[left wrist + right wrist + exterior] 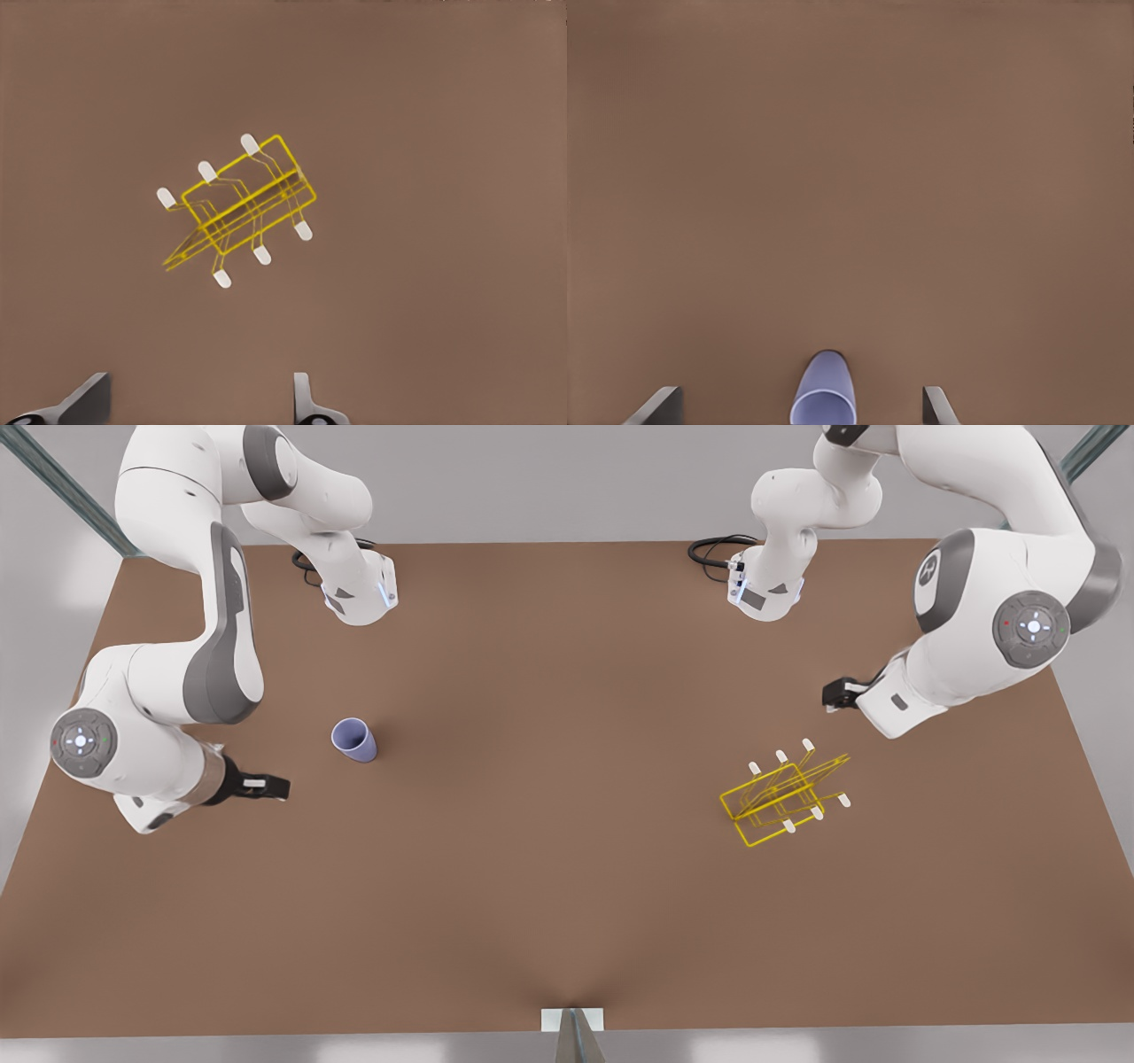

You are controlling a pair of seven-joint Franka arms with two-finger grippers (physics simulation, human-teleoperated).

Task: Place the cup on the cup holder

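Note:
The pale lavender cup [354,740] stands upright on the brown table toward the front view's left, its mouth facing up. My right gripper [264,786] hovers a little to the cup's left and nearer the front edge, open; between its fingers [660,407] the cup [824,398] shows, untouched. Toward the front view's right the yellow wire cup holder [780,795] rests with its white-capped prongs slanted. Just behind it, to the right, my left gripper [834,693] is raised and open. The left wrist view looks down on the cup holder [244,204], well clear of the fingers [306,403].
The brown table [549,850] stretches wide between cup and rack. Both arm bases with black cables [718,549] stand at the far edge. A small white bracket [572,1019] sits at the middle of the front edge.

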